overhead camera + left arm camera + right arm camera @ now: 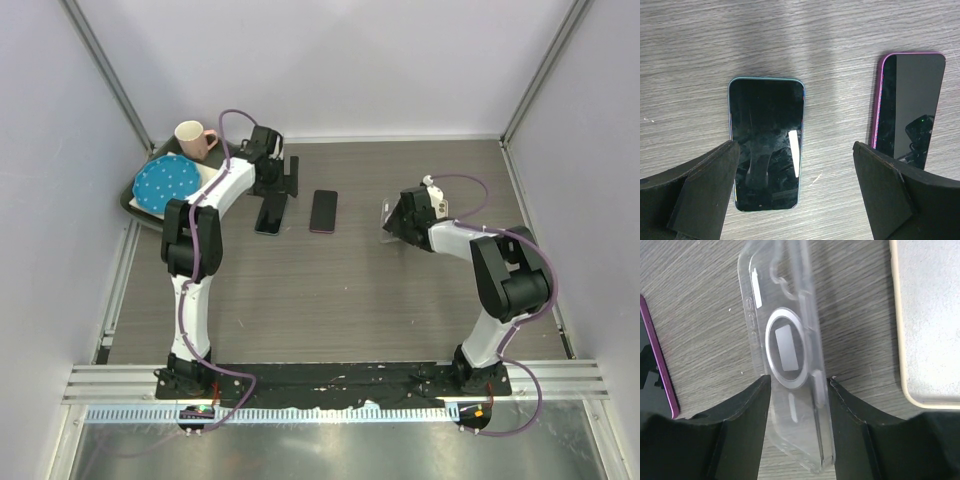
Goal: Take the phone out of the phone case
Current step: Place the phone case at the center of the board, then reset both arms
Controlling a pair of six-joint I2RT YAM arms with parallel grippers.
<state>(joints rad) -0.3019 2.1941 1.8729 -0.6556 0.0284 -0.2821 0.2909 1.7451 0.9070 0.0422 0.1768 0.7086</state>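
- Left pincer (795,147) is hanging wide open over the blue-edged phone (766,125), which is lying flat, parallel to the purple phone (910,100).
- Right pincer (799,379) is flanking the clear case (785,340); grip unclear.

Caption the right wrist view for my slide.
Clear phone case tilted inside the right pincer, purple phone alongside.

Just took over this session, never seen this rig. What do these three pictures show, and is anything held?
A left arm and right arm are bolted to the table's near edge. The overhead picture shows both; the other two come from cameras on each wrist. The left gripper is wide open above a blue-edged phone; a purple-edged phone lies beside it. A clear case sits between the fingers of the right gripper; whether they grip it is unclear. A tray with a dotted plate and pink mug sits back left.
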